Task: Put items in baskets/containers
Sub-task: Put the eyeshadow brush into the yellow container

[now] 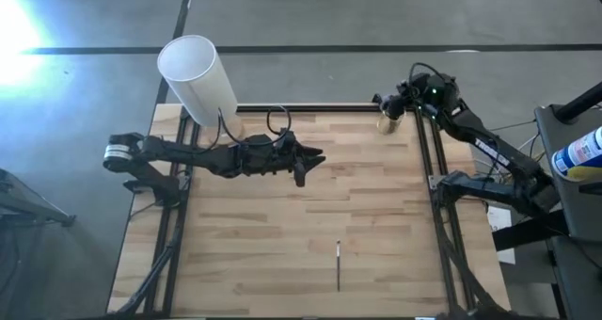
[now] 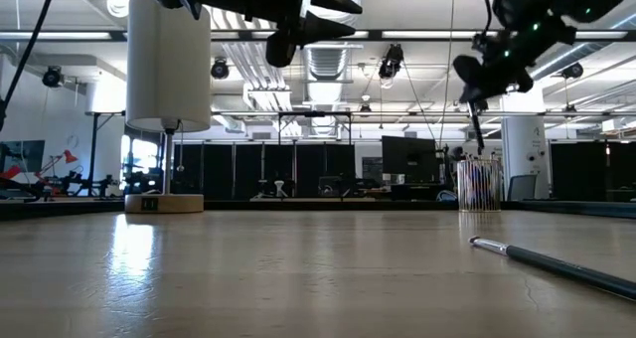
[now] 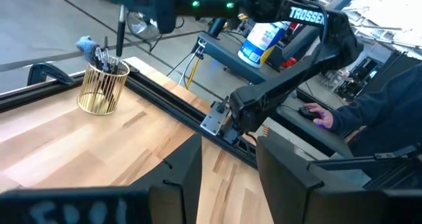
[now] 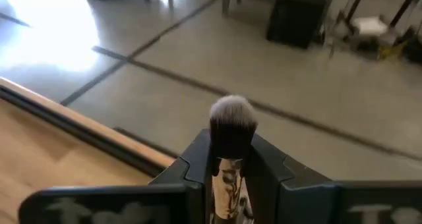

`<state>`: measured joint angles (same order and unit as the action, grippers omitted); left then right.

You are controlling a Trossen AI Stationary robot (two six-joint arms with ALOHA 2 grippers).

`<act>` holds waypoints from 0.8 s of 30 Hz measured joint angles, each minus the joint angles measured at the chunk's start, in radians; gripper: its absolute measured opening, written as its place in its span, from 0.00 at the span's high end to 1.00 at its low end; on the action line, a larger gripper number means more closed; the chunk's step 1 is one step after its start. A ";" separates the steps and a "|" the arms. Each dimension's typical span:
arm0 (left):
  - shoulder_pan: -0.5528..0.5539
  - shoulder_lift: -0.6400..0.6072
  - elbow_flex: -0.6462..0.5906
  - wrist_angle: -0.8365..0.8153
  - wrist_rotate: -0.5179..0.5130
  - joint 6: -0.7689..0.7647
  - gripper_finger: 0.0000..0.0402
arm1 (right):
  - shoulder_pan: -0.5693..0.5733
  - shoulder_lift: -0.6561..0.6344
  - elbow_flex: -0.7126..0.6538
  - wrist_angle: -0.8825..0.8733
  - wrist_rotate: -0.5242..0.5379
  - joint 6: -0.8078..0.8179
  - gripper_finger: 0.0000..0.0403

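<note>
A small yellowish round cup [image 3: 102, 89] stands at the table's far right corner [image 1: 386, 124] with several brushes standing in it. My right gripper [image 4: 231, 148] hovers just above it [image 1: 388, 104], shut on a makeup brush, one of the items. Another slim brush [image 1: 339, 264] lies flat on the wooden table near the front, seen also in the low view [image 2: 556, 261]. My left gripper [image 1: 315, 158] hangs high over the table's middle, level and open [image 3: 227, 165], with nothing between its fingers. My right gripper pinches the brush between its two fingers at the shiny collar [image 4: 227, 181] just under the bristles. The grey bristle head [image 4: 232, 122] stands out past the fingertips. The fingers lie across the brush. Its dark handle [image 3: 120, 33] hangs down over the cup, clear of it.
A tall white cylinder [image 1: 198, 75] on a wooden foot [image 2: 164, 203] stands at the far left corner. Black frame rails [image 1: 425, 169] run along the table's edges. Beyond the right edge a person's hand [image 3: 316, 113] rests on a mouse, and a spray bottle [image 1: 581, 152] stands there.
</note>
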<state>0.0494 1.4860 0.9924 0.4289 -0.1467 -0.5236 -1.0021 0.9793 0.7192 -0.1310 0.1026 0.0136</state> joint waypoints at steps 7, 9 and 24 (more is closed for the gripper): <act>0.000 0.000 0.000 -0.004 0.000 0.000 0.66 | -0.011 0.079 -0.066 0.018 -0.003 0.035 0.87; 0.000 0.000 0.000 -0.008 0.000 -0.002 0.66 | -0.011 0.096 -0.081 0.021 0.001 0.042 0.87; 0.015 0.000 0.000 -0.021 0.000 -0.001 0.66 | -0.009 0.038 -0.073 -0.081 0.029 0.171 0.52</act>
<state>0.0645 1.4860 0.9924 0.4076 -0.1471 -0.5245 -1.0107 1.0172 0.6466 -0.2123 0.1314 0.1841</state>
